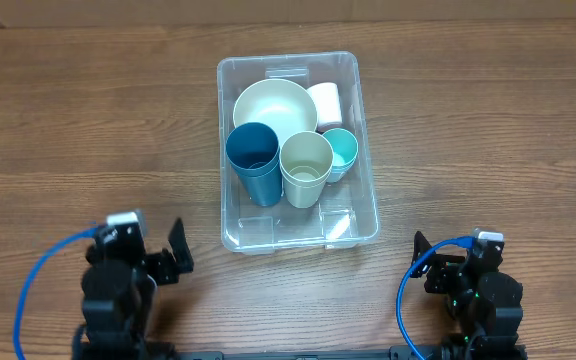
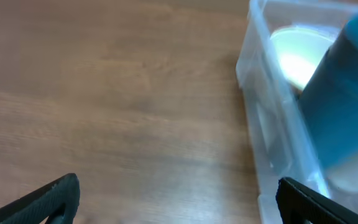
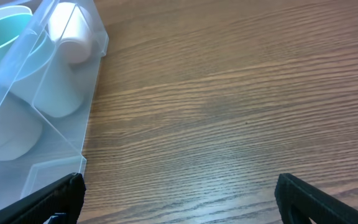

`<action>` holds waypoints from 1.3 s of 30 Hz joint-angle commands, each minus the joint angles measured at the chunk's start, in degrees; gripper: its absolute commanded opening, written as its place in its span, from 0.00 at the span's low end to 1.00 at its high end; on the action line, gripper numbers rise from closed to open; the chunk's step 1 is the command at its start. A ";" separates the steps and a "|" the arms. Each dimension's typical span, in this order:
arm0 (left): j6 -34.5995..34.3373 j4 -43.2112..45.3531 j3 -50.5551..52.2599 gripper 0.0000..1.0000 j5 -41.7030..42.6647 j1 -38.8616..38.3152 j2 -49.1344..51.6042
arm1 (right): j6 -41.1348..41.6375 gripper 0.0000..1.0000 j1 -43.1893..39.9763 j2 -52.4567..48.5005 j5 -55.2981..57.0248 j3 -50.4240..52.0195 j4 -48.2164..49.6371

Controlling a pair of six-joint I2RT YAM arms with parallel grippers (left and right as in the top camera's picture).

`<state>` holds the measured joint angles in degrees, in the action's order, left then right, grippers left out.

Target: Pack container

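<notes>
The clear, round-cornered container (image 1: 230,150) holds a cream bowl (image 1: 268,105) and four cups (image 1: 305,165), while left gripper (image 2: 179,193) and right gripper (image 3: 180,186) both gape, holding nothing.

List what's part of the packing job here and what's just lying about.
Job:
- container
- packed in it: bowl, white cup, dark blue cup, cream cup, teal cup
- left gripper and right gripper, both open, short of the container

Not the job:
- table
- blue cables on the arms

Wood table (image 1: 88,120); cream bowl (image 1: 273,108), white cup (image 1: 325,100), teal cup (image 1: 340,148), beige cup (image 1: 306,160), dark blue cup (image 1: 253,150) bunched together.
</notes>
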<state>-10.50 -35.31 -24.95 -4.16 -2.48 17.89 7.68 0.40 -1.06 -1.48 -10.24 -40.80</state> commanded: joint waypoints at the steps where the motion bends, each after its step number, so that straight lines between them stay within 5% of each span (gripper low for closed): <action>1: -1.92 0.44 7.89 1.00 1.66 0.33 -7.61 | -0.26 1.00 -0.20 0.46 -0.31 1.03 0.26; 11: -1.92 0.00 13.94 1.00 1.66 0.33 -17.75 | -0.26 1.00 -0.20 0.46 -0.33 1.05 0.26; 39: -1.90 -1.51 16.06 1.00 1.68 0.31 -17.62 | -0.26 1.00 -0.20 0.46 -0.31 1.05 0.26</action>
<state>-11.86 -37.01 -9.08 -3.38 -2.48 0.97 7.66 0.40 -1.06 -1.52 -10.24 -40.75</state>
